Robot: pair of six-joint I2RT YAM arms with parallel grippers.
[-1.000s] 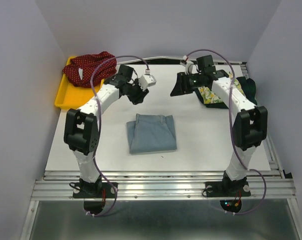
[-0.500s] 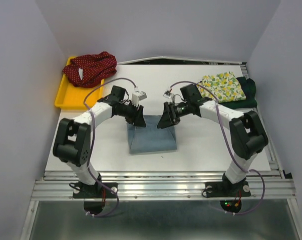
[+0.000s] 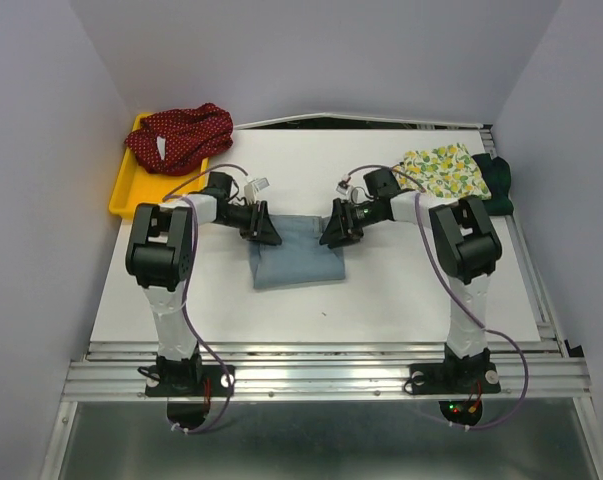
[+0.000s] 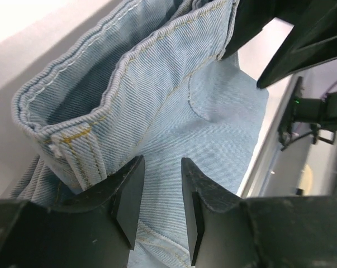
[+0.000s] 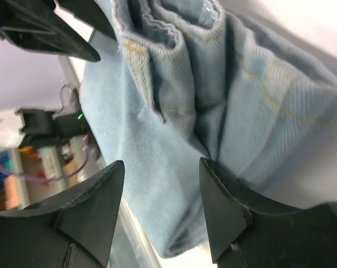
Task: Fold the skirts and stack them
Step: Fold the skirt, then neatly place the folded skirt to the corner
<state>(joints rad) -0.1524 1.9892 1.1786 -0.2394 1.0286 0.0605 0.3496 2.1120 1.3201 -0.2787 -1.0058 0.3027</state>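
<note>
The folded light-blue denim skirt [image 3: 296,258] lies mid-table. Both grippers are low at its far edge: my left gripper [image 3: 267,229] at the far left corner, my right gripper [image 3: 333,231] at the far right corner. In the left wrist view the left gripper [image 4: 161,167] stands open by a narrow gap over the denim [image 4: 213,128], with the waistband fold [image 4: 95,120] just beside it. My right gripper [image 5: 162,167] is open wider above bunched denim folds [image 5: 174,84]. No cloth is pinched in either. The red dotted skirt [image 3: 179,135], lemon-print skirt [image 3: 441,170] and dark green skirt [image 3: 499,180] lie apart.
The yellow tray [image 3: 123,195] stands at the back left with the red skirt heaped in it. The lemon-print skirt rests on the dark green one at the back right, near the table's right edge. Grey walls close in on three sides.
Both arms swung down from the back of the table to the denim skirt's far edge. The skirt's far edge has bunched and shifted slightly back. The right gripper has opened wider.
</note>
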